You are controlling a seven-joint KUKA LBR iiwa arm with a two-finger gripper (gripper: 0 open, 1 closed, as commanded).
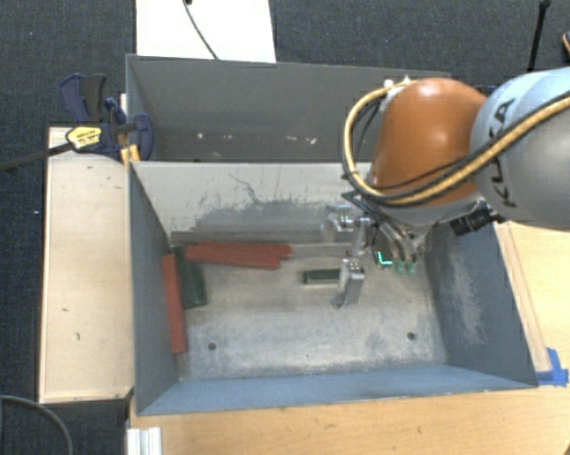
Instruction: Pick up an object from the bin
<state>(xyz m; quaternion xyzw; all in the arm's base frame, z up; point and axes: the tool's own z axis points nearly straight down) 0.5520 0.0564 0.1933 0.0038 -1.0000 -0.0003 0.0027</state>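
My end effector (349, 290) hangs low in the bin (294, 349), close to the floor. I cannot tell if it is spread or pressed together.

My landmark is the long red stick (237, 254) that lies near the back wall. Just past the right end of that red stick, and a little toward the front, lies a small dark block (318, 277). The end effector is just to the right of that block, on the side away from the red stick.

So the small dark block is the nearest thing, and it lies to the left of the end effector as I look at it. Its long side runs left to right, the same way as the red stick. I think I must slide left a bit to get over it.

Below the red stick's left end sits a dark green block (193, 287), and a second red stick (174, 303) lies along the left wall.

The arm (541, 150) comes in from the right and bends down, with its orange cover (422, 136) on top.
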